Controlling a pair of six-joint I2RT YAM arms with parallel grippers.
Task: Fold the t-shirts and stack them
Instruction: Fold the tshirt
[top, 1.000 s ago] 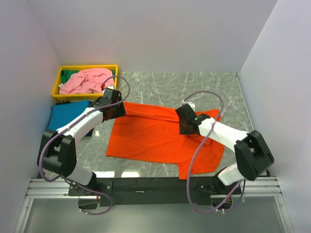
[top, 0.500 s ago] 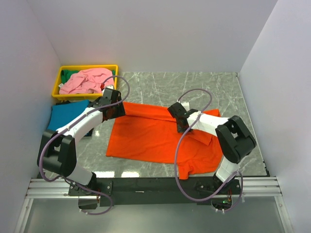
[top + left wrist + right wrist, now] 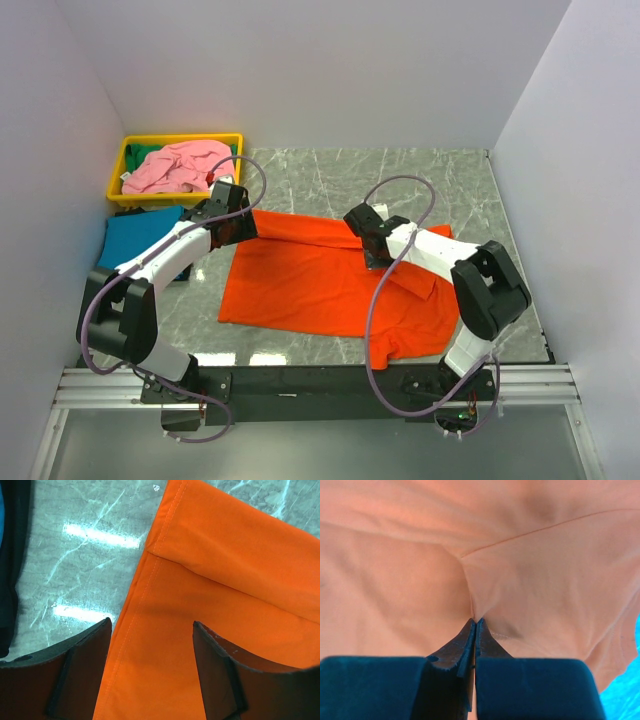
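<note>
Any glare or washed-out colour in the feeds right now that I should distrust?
Left wrist view: two bright glare streaks on the marble table; orange t-shirt sharp, stitching readable. Right wrist view: the t-shirt looks pale peach, washed out and soft, close to the right pincer. Top external view: evenly lit.

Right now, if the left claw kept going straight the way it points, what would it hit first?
The orange t-shirt. The left gripper is open and aimed down at the cloth near its stitched edge, with nothing between; the table lies beside. How far above the cloth it hangs is unclear.
</note>
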